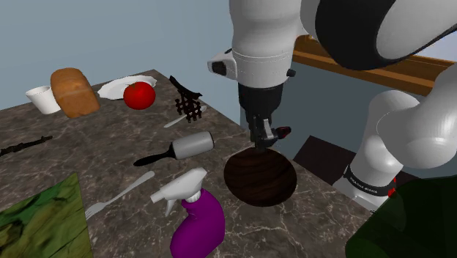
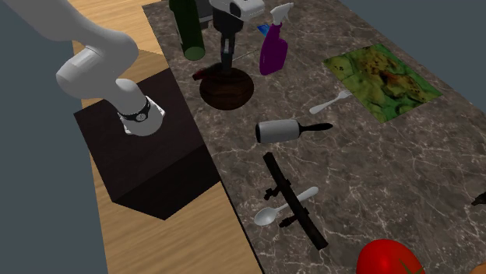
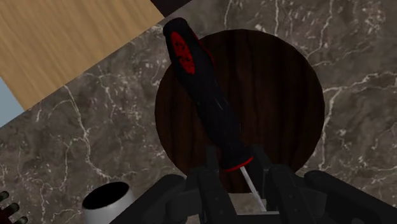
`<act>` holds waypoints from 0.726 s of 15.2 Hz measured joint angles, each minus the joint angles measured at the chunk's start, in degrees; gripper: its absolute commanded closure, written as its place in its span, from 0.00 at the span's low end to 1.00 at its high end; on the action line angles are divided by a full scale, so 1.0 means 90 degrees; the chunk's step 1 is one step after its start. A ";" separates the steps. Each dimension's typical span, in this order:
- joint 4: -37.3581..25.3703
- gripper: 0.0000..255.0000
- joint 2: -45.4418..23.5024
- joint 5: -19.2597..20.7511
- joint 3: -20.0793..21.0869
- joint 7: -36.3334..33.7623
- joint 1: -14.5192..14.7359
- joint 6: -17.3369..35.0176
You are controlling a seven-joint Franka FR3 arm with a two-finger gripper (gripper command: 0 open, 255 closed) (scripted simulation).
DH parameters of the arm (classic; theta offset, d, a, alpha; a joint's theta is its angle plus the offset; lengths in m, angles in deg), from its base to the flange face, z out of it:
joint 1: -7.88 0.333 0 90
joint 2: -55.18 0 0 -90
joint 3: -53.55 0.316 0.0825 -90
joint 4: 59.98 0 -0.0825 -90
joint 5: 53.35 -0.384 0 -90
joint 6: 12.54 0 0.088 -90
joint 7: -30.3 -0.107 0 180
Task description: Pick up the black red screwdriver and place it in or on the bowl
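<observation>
While in the hand (image 3: 236, 170), screwdriver (image 3: 202, 95) above bowl (image 3: 280, 95).

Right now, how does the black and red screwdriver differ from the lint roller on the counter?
The screwdriver is clasped in the gripper above the dark bowl; the lint roller lies free on the marbled counter. The screwdriver's handle is black with red; the lint roller has a pale drum. The screwdriver is slim, the lint roller's drum thick. Both have black handles.
</observation>
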 measured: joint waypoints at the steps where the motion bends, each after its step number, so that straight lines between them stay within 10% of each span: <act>1: 0.0114 1.00 0.0074 -0.0031 -0.0004 0.0005 0.0026 0.0041; 11: 0.0894 1.00 -0.0044 -0.0109 0.0153 -0.0070 0.0064 0.0929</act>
